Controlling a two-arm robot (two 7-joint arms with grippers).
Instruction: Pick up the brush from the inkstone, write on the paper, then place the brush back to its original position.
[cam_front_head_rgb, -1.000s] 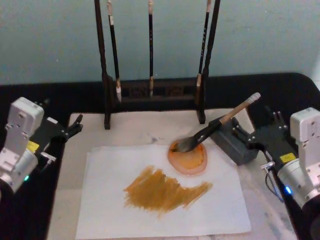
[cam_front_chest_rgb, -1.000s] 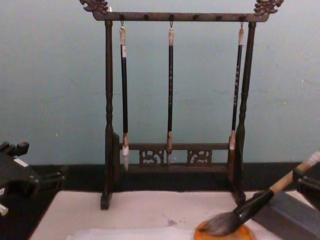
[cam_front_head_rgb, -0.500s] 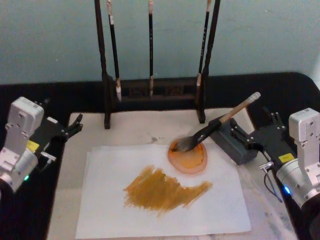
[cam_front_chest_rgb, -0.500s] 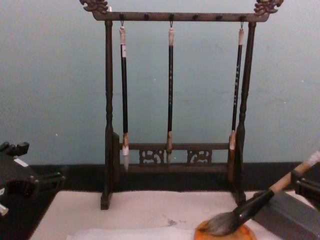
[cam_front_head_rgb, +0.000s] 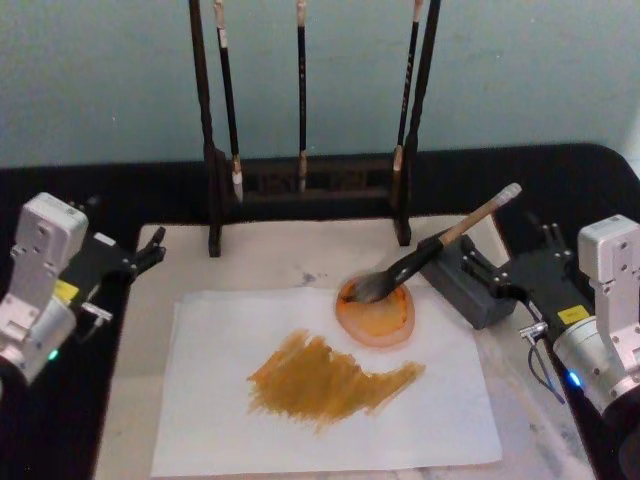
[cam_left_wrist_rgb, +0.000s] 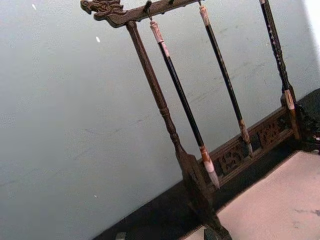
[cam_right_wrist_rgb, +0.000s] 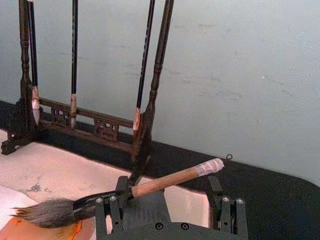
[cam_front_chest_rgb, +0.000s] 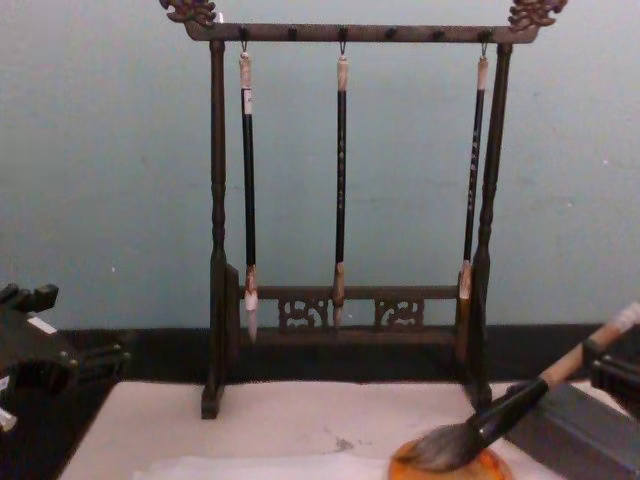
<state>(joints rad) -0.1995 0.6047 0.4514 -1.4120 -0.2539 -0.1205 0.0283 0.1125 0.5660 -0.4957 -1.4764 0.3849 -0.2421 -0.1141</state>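
Bushy-tufted wood-handled brush (cam_front_head_rgb: 425, 250) rests w/ tuft in round orange inkstone (cam_front_head_rgb: 376, 314); right gripper (cam_right_wrist_rgb: 170, 212) fingers apart, empty.

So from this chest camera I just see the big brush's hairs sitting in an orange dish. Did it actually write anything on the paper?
Observer: Yes. In the head view the paper carries a broad ochre smear across its middle.
Operator: And is anything gripping the brush?
Observer: No. The right wrist view shows the right end effector open just behind the brush, whose handle leans on a grey block.
Operator: What about the other arm?
Observer: From above, the left end effector sits at the table's left edge, apart from the paper.
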